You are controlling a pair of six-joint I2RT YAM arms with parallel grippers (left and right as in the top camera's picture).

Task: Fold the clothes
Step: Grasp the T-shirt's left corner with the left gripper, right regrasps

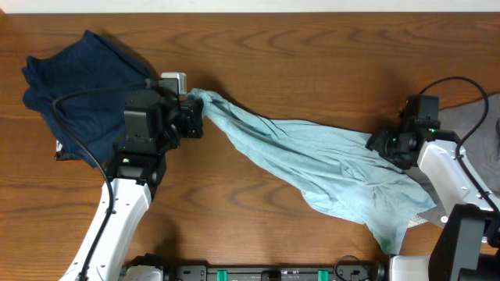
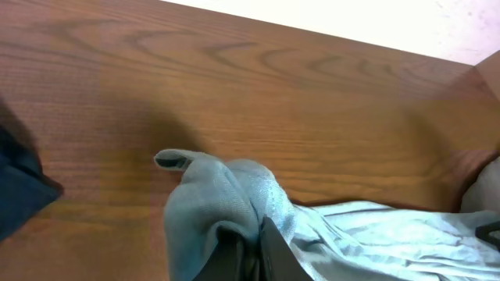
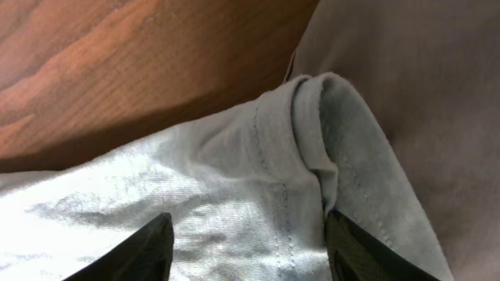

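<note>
We judge this the spreading step. The left gripper (image 1: 194, 119) is clamped on one end of the thin pale-blue cotton garment (image 1: 328, 168), which lies across the brown wooden table (image 1: 312, 47). The right gripper (image 3: 246, 242) holds its fingers apart astride the hem; next, they must close there.

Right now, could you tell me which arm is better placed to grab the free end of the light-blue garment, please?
The right arm: the right gripper sits with jaws apart astride the hem of the light-blue garment, whereas the left gripper is shut on the garment's opposite end.
</note>
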